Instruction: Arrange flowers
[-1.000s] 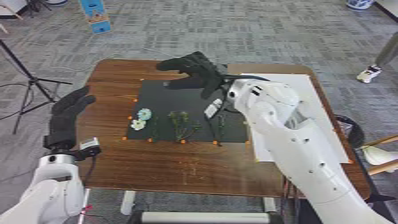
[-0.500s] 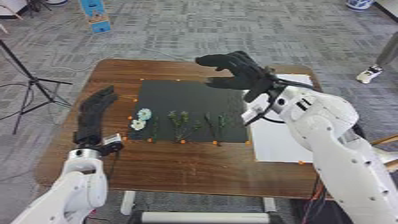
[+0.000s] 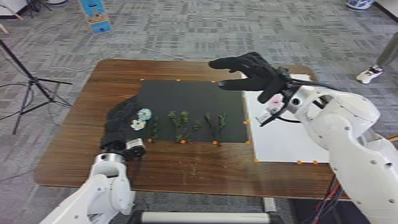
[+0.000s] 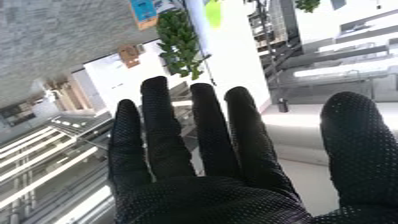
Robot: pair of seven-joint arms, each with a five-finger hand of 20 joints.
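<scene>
My right hand (image 3: 259,74) is open, fingers extended and thumb held apart from them, with nothing in my grasp. I have it above the far right part of the dark mat (image 3: 191,92), by the white sheet (image 3: 284,145). Something pink (image 3: 274,102) shows at the sheet, beside my wrist. Farther left, on the mat's near half, lie green stems (image 3: 183,120), and left of them a pale blue flower (image 3: 144,114) and a white flower (image 3: 138,125). My left hand (image 3: 119,122), fingers relaxed, is just left of those blooms, over the brown table (image 3: 200,175).
</scene>
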